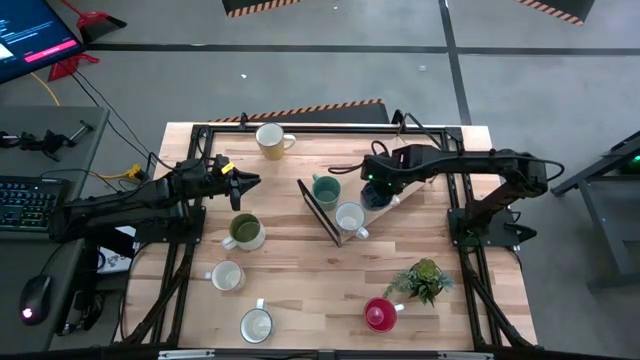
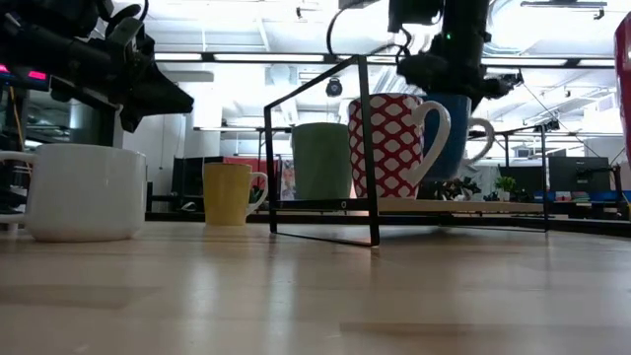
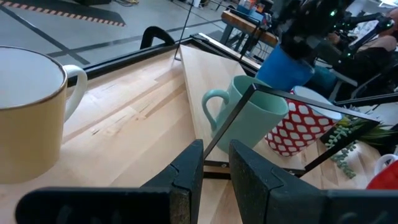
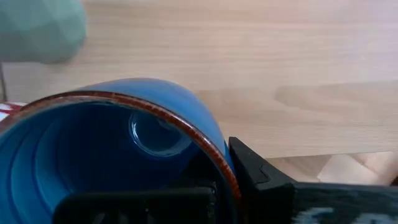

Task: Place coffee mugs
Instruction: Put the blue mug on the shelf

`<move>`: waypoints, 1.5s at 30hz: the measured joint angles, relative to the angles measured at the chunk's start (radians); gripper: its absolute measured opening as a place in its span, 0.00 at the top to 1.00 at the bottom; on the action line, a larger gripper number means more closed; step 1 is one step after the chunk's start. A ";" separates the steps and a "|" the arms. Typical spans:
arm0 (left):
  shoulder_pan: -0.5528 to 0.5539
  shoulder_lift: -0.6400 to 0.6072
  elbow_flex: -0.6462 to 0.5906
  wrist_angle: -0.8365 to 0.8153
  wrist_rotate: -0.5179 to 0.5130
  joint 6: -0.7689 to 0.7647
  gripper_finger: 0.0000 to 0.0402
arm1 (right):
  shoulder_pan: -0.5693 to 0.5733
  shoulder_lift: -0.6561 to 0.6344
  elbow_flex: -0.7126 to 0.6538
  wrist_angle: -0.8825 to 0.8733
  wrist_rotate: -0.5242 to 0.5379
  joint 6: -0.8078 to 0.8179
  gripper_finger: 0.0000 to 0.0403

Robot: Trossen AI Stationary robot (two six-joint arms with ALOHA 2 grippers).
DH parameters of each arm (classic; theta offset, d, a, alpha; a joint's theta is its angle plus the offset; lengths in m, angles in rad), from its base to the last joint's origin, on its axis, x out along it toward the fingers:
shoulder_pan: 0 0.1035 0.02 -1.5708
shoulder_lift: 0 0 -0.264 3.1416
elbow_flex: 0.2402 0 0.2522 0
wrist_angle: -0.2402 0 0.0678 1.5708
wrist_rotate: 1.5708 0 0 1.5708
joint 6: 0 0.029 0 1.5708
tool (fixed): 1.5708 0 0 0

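Observation:
My right gripper [image 1: 378,186] is over the black wire rack [image 1: 318,206] and is shut on a blue mug [image 1: 380,198], also seen in the low view [image 2: 449,138]. On the rack's wooden shelf stand a teal mug [image 1: 325,188] and a red-and-white patterned mug [image 1: 350,217]. My left gripper [image 1: 250,182] hovers left of the rack, holding nothing, fingers a narrow gap apart [image 3: 216,168]. On the table stand a cream-yellow mug [image 1: 272,140], an olive green mug [image 1: 243,232], two white mugs [image 1: 227,275] [image 1: 256,324] and a red mug [image 1: 380,314]. My right gripper holds the blue mug by its rim wall [image 4: 214,152], one finger inside the mug and one finger [image 4: 252,171] outside. The fingers come from above, pointing down. The mug [image 3: 285,67] hangs below the gripper, slightly tilted, lifted clear over the rack's shelf.
A small green potted plant [image 1: 425,280] stands near the table's right near corner, beside the red mug. Black frame rails run along the table's edges [image 1: 200,130]. Bare wood lies in the middle near part of the table [image 1: 320,290].

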 joint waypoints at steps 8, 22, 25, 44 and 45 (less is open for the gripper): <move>0.000 0.000 0.000 -0.001 0.000 0.000 0.83 | 0.012 0.001 -0.051 0.036 -0.032 0.039 1.00; 0.000 0.000 0.000 -0.001 0.000 0.000 0.83 | 0.017 0.001 -0.051 0.068 -0.055 0.051 1.00; 0.000 0.000 0.000 -0.001 0.000 0.000 0.83 | 0.018 0.001 -0.051 0.069 -0.052 0.073 1.00; 0.000 0.000 0.000 -0.001 0.000 0.001 0.83 | 0.034 0.008 -0.053 0.064 -0.004 0.080 1.00; 0.000 0.000 0.000 -0.001 0.000 0.001 0.83 | 0.034 0.008 -0.053 0.063 -0.002 0.074 1.00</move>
